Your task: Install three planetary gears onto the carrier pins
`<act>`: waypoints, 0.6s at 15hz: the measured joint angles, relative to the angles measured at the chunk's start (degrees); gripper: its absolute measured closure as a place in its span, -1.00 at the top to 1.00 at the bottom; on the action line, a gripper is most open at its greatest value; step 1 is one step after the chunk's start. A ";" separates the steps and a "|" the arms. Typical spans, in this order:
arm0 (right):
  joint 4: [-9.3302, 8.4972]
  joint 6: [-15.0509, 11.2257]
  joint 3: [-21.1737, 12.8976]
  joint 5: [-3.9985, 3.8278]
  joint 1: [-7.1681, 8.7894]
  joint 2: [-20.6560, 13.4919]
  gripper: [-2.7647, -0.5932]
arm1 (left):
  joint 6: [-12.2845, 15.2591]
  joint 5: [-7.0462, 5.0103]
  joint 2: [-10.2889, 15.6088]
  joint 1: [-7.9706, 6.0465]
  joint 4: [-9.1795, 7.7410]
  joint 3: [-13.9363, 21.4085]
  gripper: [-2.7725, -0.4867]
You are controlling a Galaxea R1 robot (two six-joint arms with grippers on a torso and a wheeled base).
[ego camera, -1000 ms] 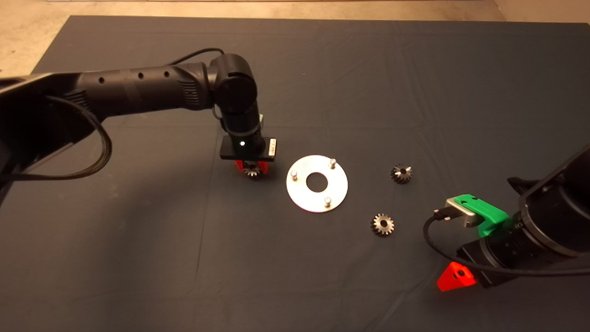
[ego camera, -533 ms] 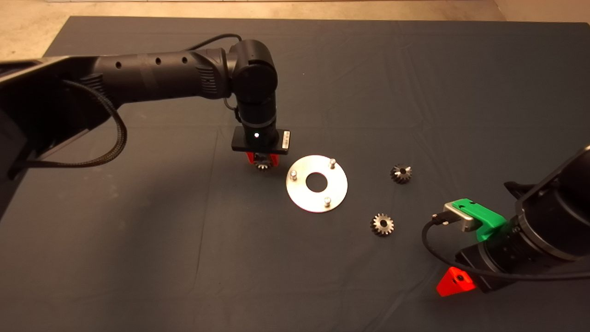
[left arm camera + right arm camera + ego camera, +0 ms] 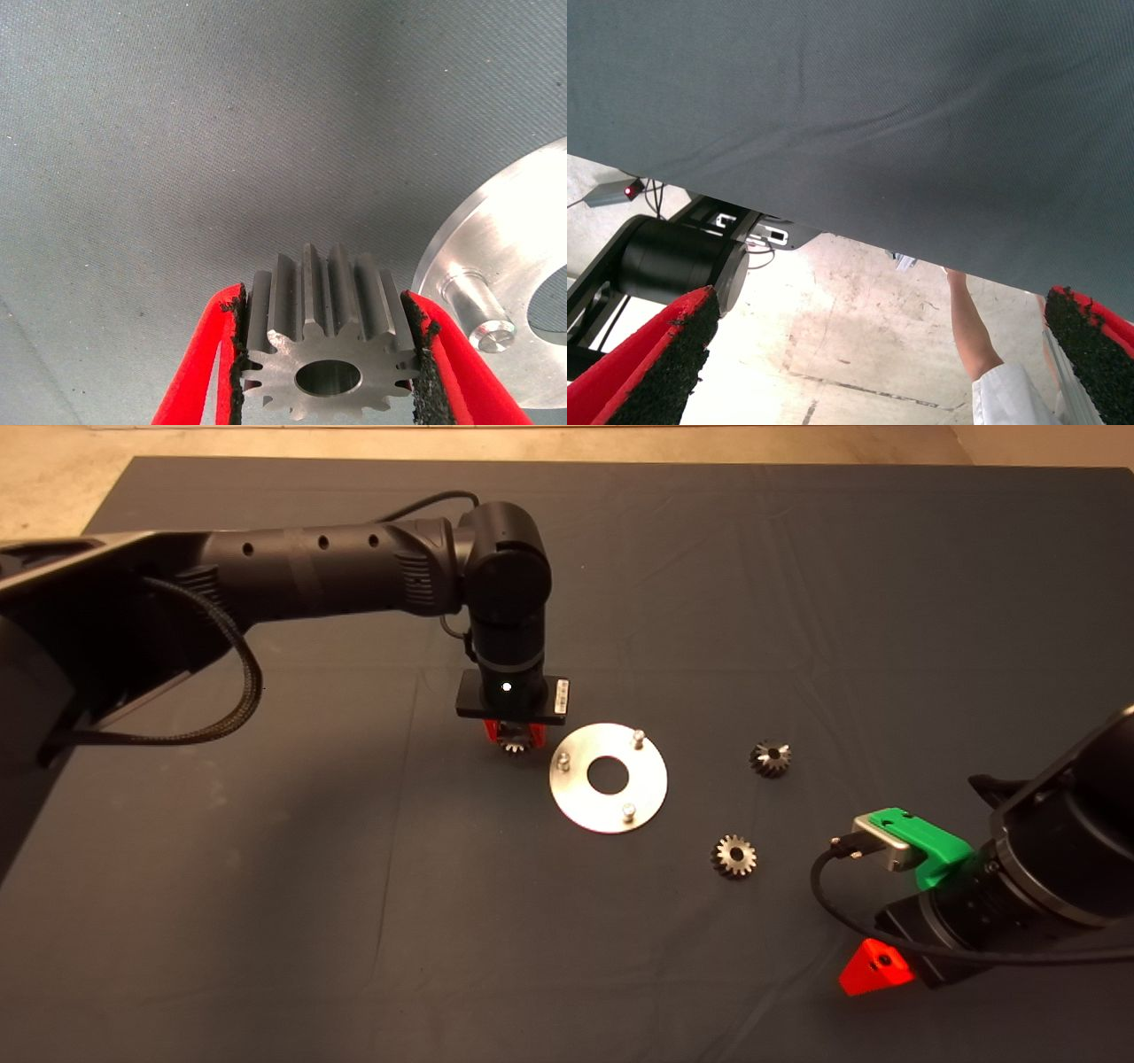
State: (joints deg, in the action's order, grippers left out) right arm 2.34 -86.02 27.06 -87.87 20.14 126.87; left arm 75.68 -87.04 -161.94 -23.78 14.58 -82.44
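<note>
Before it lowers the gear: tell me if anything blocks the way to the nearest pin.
Nothing visible does. The left pincer holds a gear beside the disc; only bare mat separates it from the nearest pin.

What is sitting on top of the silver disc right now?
Only three bare carrier pins stand on the silver disc; no gear is fitted. The left pincer holds one planetary gear beside it.
</note>
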 joint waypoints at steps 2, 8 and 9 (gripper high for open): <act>0.00 0.00 0.00 0.00 0.00 0.01 0.97 | 0.04 -0.03 -0.20 -0.55 0.00 0.00 -0.63; 0.00 0.00 0.00 -0.02 0.00 0.00 0.97 | 0.04 0.00 -1.57 -1.84 0.00 0.00 -0.63; 0.00 0.00 0.00 -0.02 0.00 0.00 0.97 | 0.01 0.00 -1.57 -1.84 -0.02 0.00 -0.63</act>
State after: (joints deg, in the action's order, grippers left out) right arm 2.34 -86.02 27.06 -87.89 20.14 126.87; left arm 75.69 -87.04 -163.51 -25.62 14.56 -82.44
